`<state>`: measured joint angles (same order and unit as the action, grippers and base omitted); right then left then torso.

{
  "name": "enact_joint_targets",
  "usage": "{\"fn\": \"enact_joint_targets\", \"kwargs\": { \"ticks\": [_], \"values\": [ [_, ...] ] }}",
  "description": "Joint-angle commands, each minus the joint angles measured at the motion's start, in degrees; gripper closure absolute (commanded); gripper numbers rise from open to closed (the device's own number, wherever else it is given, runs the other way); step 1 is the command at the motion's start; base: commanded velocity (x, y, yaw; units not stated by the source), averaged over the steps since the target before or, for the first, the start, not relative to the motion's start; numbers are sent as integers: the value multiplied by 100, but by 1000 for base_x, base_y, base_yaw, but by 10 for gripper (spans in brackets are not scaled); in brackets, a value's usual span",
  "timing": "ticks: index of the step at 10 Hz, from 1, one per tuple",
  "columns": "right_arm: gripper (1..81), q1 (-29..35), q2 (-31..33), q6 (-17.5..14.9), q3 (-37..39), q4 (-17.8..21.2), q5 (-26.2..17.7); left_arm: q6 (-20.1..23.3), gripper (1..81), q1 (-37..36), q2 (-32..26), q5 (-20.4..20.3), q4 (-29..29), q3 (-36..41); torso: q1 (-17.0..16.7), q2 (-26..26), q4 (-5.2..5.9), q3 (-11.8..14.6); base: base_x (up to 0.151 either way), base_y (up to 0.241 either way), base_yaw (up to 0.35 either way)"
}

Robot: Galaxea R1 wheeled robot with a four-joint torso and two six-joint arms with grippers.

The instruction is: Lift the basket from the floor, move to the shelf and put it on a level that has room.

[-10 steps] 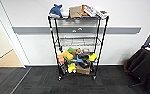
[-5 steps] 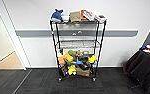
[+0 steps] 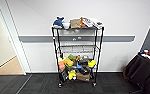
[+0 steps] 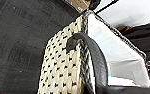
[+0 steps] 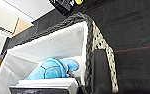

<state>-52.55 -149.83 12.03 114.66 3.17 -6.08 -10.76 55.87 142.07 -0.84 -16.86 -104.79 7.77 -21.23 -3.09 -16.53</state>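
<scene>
Black shelf ahead, blue plush inside basket

- The basket has cream-white woven sides with small dark dots, a dark handle and a white inside.
- A light blue plush lies in it.
- The shelf is black wire.
- A blue plush sits on top; the lower toys are yellow, orange and green.
- The floor is dark grey, faintly striped.
</scene>
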Motion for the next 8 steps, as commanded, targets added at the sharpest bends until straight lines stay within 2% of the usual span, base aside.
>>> {"fn": "enact_joint_targets", "kwargs": {
  "ticks": [1,2,4,6,8],
  "values": [
    [811,741,144,1,-121,61,28,4,811,-582,-161,102,306,125,0,0,0,359,0,0,0],
    [811,715,144,-16,-130,61,28,13,811,-555,-161,102,428,152,-5,0,0,127,0,0,0],
    [811,618,162,-87,-191,52,37,13,811,-484,-143,93,709,178,-11,0,0,238,0,0,0],
    [811,513,214,-96,-244,17,28,13,811,-414,-152,84,1070,240,-13,0,0,238,0,0,0],
    [811,407,267,-96,-253,-1,2,13,811,-387,-178,102,1106,248,-15,0,0,240,0,0,0]
  ]
}}
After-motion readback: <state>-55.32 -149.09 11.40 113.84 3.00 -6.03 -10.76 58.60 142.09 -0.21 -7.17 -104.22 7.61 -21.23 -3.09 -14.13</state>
